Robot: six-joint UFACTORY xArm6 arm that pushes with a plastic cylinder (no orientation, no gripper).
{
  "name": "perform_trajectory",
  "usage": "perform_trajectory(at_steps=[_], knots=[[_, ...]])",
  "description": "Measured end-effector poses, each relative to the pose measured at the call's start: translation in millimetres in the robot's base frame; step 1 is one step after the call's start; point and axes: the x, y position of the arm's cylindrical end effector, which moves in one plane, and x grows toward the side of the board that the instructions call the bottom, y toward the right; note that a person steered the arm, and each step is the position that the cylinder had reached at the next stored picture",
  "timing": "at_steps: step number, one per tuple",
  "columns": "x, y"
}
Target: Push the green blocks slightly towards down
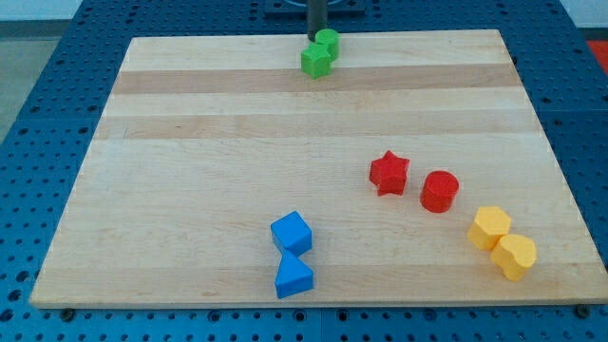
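Two green blocks sit touching near the top edge of the wooden board [190, 142], a little right of its middle. One is a green star-shaped block [315, 62]. The other is a green round block [328, 42] just above and to the right of it. My tip [316, 36] is at the lower end of the dark rod, low over the table, beside and just behind the green round block.
A red star [389, 173] and a red cylinder [439, 191] lie right of centre. Two yellow blocks [490, 227] [515, 256] lie at the lower right. A blue cube [291, 233] and a blue triangular block [293, 276] lie at the bottom centre.
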Motion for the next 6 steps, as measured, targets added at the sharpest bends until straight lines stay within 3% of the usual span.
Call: perform_trajectory(at_steps=[3, 6], knots=[[1, 53], [1, 7]])
